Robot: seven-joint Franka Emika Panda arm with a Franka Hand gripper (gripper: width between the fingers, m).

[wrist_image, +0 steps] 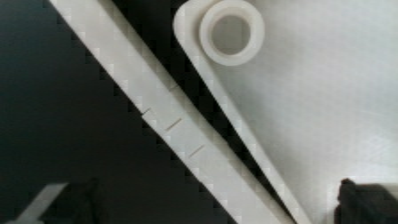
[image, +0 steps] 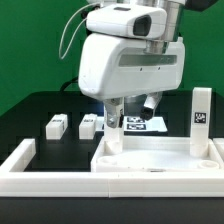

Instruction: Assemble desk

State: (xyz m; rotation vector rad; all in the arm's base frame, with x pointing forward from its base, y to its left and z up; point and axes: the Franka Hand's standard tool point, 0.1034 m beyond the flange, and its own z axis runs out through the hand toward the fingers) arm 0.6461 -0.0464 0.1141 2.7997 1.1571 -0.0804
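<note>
The white desk top lies tray-like at the front centre, rim up. One white leg stands upright at its far right corner, tag facing out. Two more leg blocks lie on the black table to the exterior view's left. My gripper hangs over the top's front edge. In the wrist view the rim runs diagonally between my dark fingertips, which stand wide apart and touch nothing. A round socket shows in the top's floor. The gripper is open.
A long white bar with ends that turn back lies along the front left. The marker board lies flat behind the desk top. A green wall stands at the back.
</note>
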